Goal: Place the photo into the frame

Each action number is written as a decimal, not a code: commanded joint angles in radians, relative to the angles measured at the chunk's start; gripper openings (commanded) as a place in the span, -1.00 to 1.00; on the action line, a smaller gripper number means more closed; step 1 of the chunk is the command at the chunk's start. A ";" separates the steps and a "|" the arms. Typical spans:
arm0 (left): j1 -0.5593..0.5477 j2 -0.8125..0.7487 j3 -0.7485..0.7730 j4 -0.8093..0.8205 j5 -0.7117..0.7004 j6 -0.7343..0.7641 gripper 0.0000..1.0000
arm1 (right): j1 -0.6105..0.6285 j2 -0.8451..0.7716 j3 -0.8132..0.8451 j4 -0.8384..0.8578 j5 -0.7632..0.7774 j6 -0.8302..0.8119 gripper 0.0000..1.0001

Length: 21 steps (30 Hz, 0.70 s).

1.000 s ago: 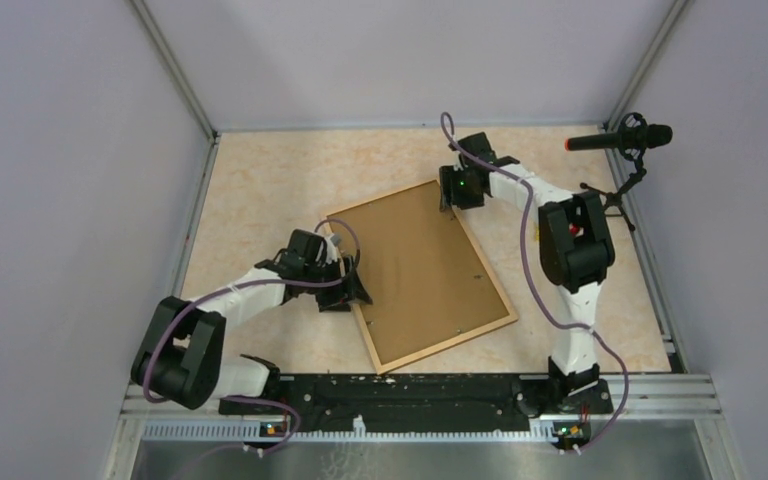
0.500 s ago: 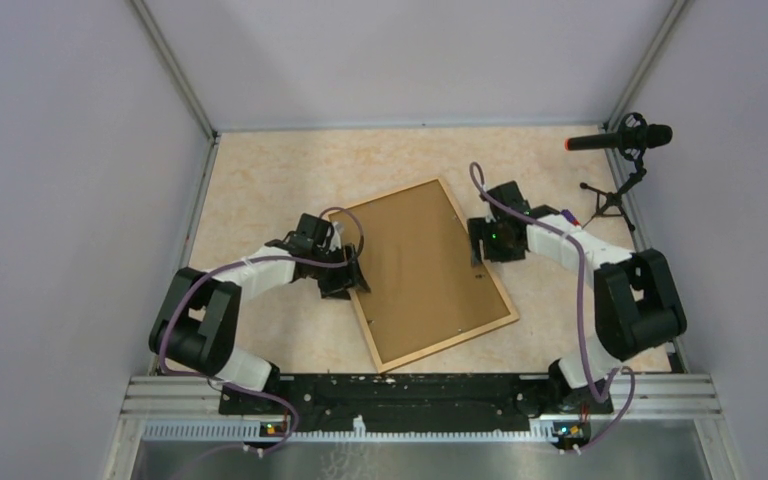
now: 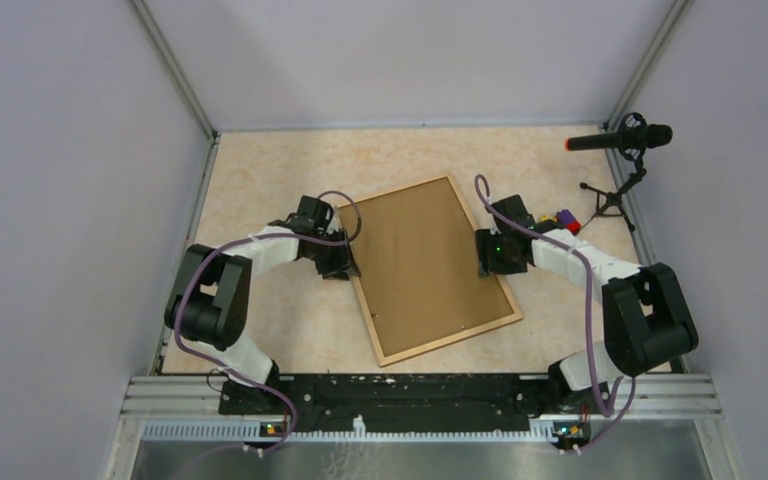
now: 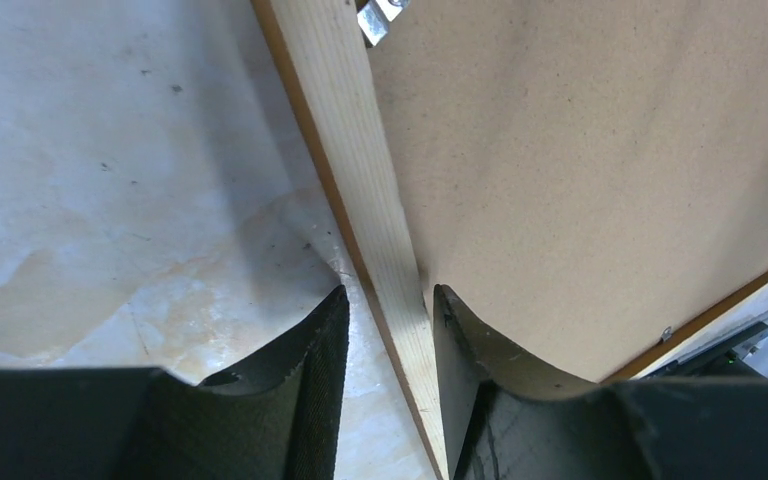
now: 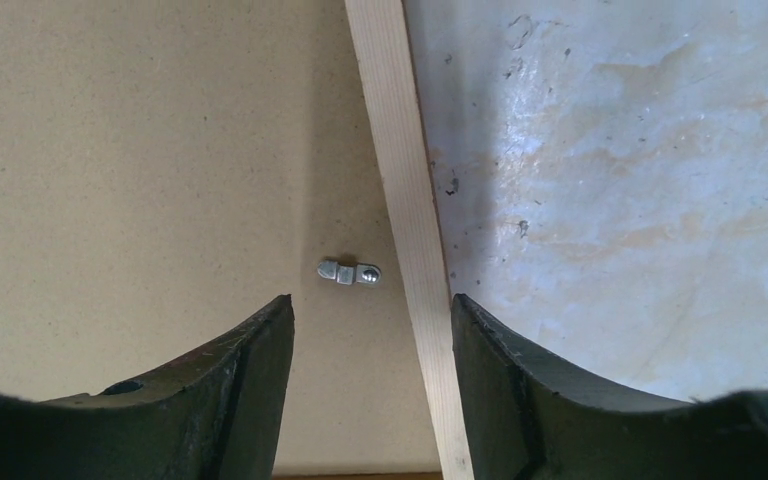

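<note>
The frame (image 3: 450,335) lies back-up and tilted on the table, its brown backing board (image 3: 425,260) filling it. The photo is hidden. My left gripper (image 3: 345,262) is at the frame's left rail. In the left wrist view the jaws (image 4: 390,300) stand narrow around that pale wood rail (image 4: 360,150), the right finger against its inner edge and only a sliver of table beside the left finger. My right gripper (image 3: 485,255) is at the right rail. In the right wrist view it is open (image 5: 372,305), straddling the rail (image 5: 400,150) just below a small metal tab (image 5: 350,271).
A microphone on a small tripod (image 3: 620,138) stands at the far right, with small coloured items (image 3: 563,217) beside the right arm. Grey walls enclose the table on three sides. A metal rail (image 3: 420,395) carrying the arm bases runs along the near edge.
The right gripper came down from the frame's far corner to its right rail. The frame turned and shifted slightly right. The left gripper's jaws narrowed onto the left rail.
</note>
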 commanded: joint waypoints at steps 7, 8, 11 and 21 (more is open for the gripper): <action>0.017 0.021 -0.006 -0.008 -0.064 0.046 -0.20 | 0.028 0.061 0.037 0.020 0.117 0.009 0.14; 0.018 0.021 -0.006 -0.007 -0.063 0.046 -0.20 | 0.030 0.066 0.037 0.018 0.124 0.010 0.14; 0.020 0.026 -0.003 -0.002 -0.055 0.046 -0.21 | 0.033 0.071 0.035 0.023 0.129 0.011 0.13; 0.022 0.028 -0.009 0.002 -0.046 0.044 -0.23 | 0.039 0.098 0.029 0.037 0.136 0.017 -0.11</action>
